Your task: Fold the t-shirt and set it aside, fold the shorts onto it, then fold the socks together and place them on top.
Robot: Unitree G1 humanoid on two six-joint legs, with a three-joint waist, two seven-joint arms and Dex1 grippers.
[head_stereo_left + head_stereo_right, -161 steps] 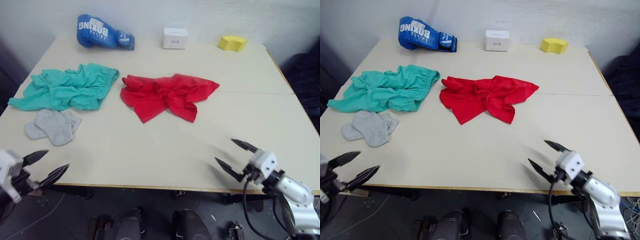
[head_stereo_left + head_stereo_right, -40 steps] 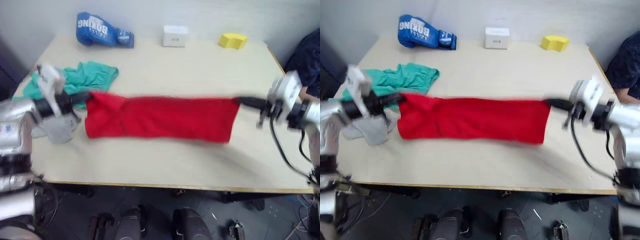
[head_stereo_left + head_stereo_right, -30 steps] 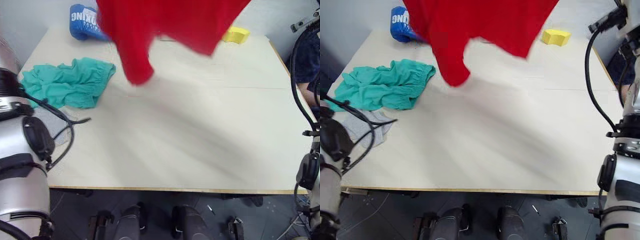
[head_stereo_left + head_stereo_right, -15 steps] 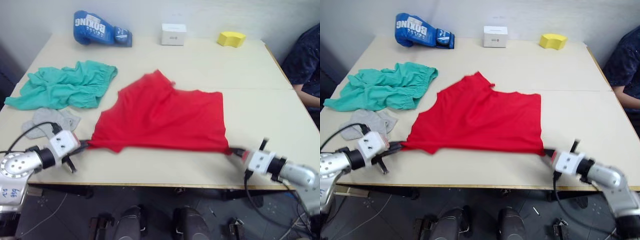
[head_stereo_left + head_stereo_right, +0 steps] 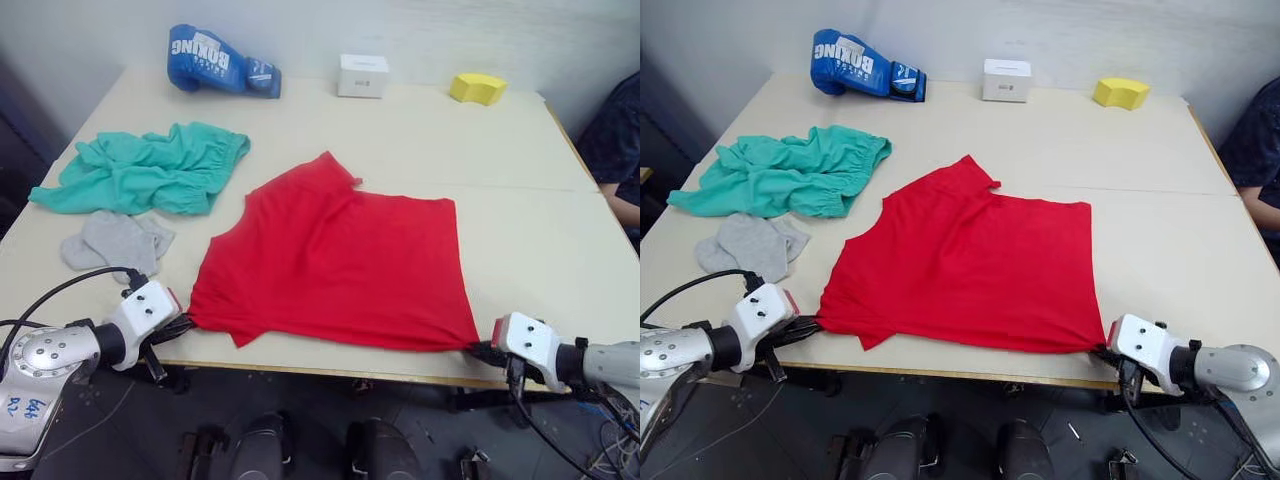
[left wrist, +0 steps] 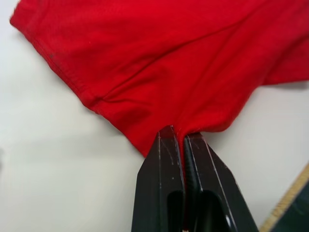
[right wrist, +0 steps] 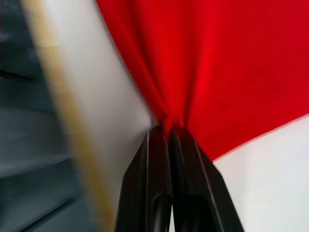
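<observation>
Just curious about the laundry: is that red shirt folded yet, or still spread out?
Spread out. The t-shirt lies flat on the table, its near corners pinched by the left gripper and right gripper.

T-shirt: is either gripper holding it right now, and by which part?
Both. The left gripper and right gripper each pinch a near corner of the t-shirt.

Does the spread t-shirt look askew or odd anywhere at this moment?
Mostly flat, but the t-shirt lies slightly askew: a sleeve near the left gripper is folded under, and cloth bunches where the right gripper pinches its corner at the table edge.
</observation>
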